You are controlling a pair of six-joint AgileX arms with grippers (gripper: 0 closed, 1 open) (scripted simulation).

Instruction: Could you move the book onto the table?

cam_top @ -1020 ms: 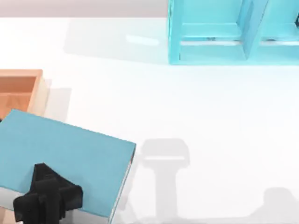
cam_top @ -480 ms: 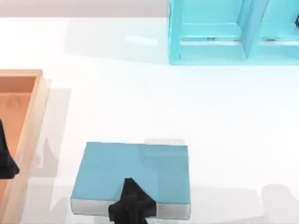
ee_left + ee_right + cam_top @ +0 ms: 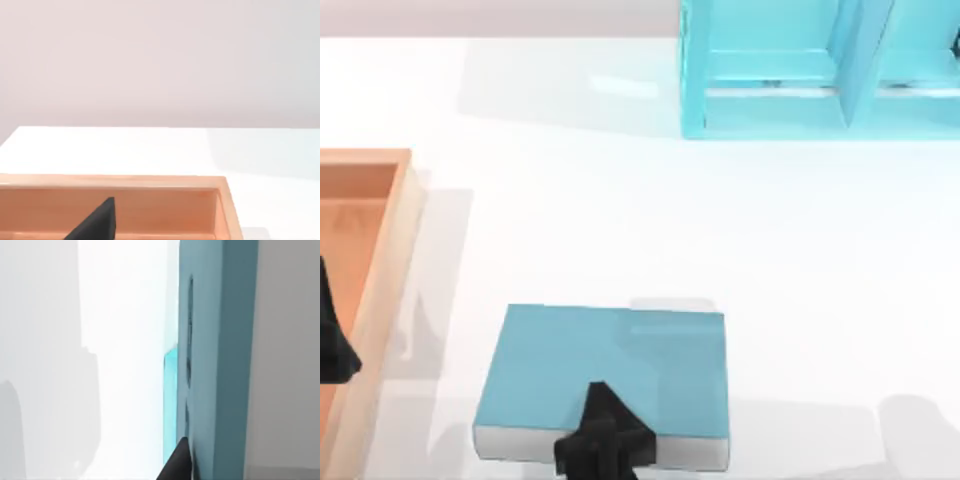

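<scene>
Top view: the book (image 3: 610, 365) is seen near-centre, cover up, white page edge facing the near side. It's pinched at that near edge by the right gripper (image 3: 605, 445). A sliver of shadow at its far edge suggests it's held just off the table (image 3: 800, 250), though that can't be confirmed. The left gripper (image 3: 332, 345) is parked over the wooden tray (image 3: 380, 230) at the left. The cyan shelf unit (image 3: 770, 70) is kept well apart, far right.

Left wrist view: the tray's inside wall is shown, with white tabletop beyond.

Right wrist view: the cover is seen edge-on, with one fingertip (image 3: 175, 465) pressed flat against it.

A stiff, fairly hefty hardcover is guessed, with a slick cover, so sag or slip from an edge grip should be expected. Plenty of glossy flat room is left underneath.
</scene>
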